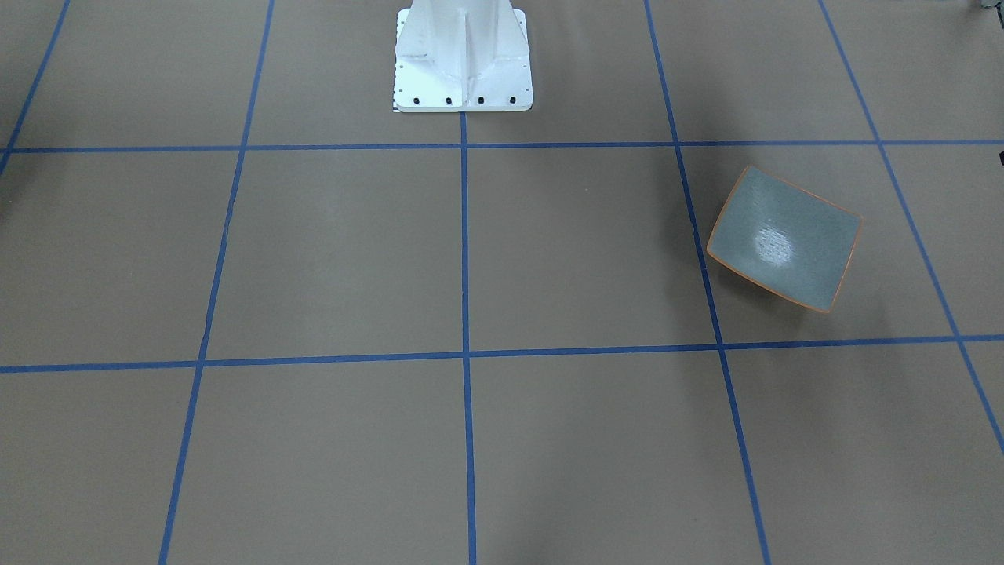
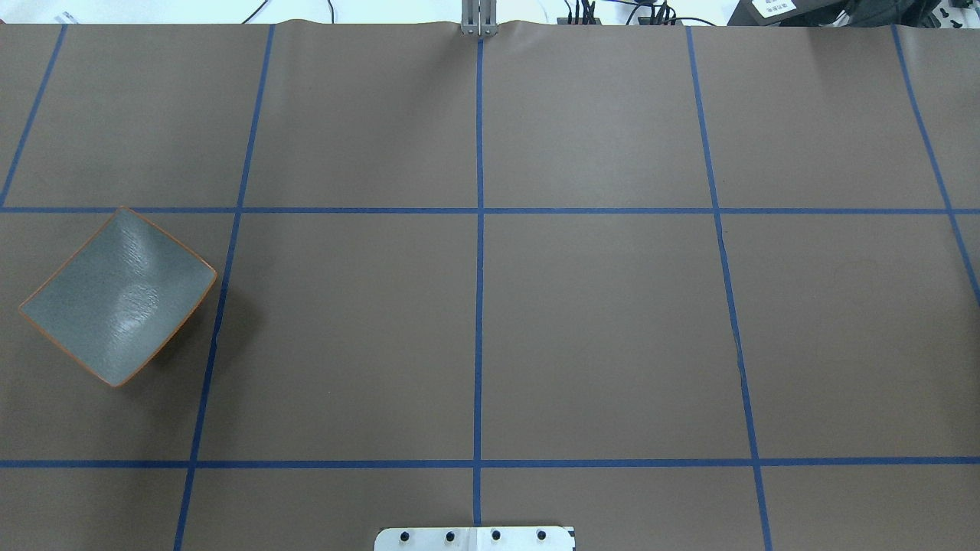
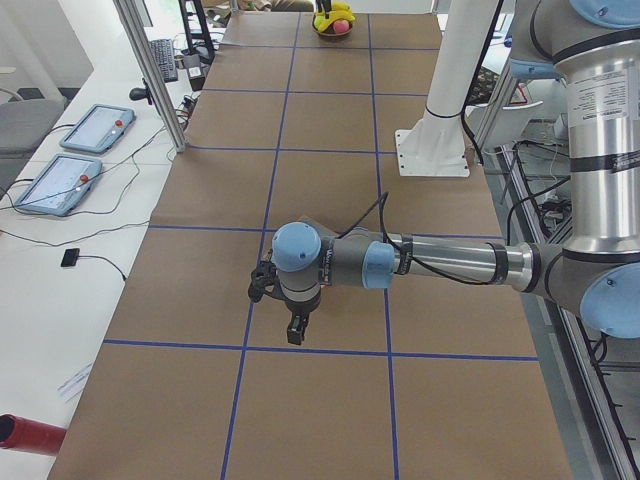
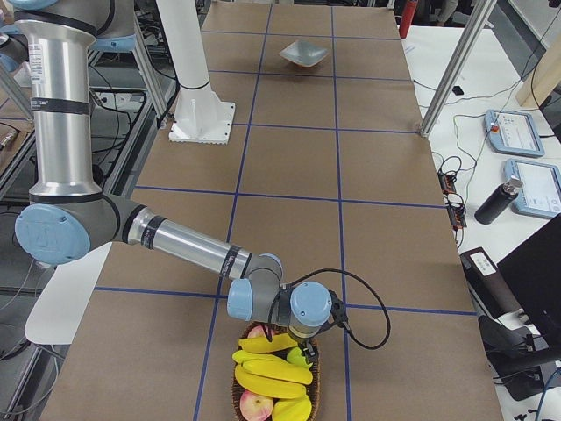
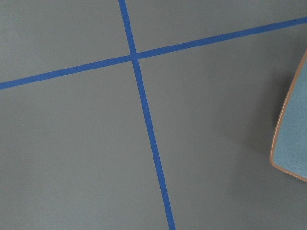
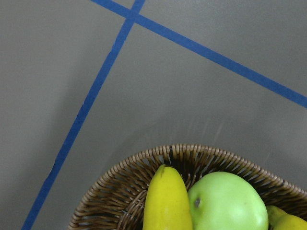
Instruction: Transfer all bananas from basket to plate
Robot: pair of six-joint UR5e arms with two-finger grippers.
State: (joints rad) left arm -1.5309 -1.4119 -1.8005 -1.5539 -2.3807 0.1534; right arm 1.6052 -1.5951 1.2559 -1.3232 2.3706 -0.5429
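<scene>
Bananas lie in the basket just under the right claw. The plate beside the left claw is bare, so every transfer remains. Whether either claw is apart, I cannot tell.

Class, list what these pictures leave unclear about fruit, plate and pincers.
Yellow bananas: count unclear; exterior right view, right arm covers woven wicker basket, edge crops it.
Right pincer: mostly hidden under wrist there; state unknown.
Left pincer: small, exterior left only; state unknown.
Square grey-blue plate: cropped in left wrist view.
</scene>
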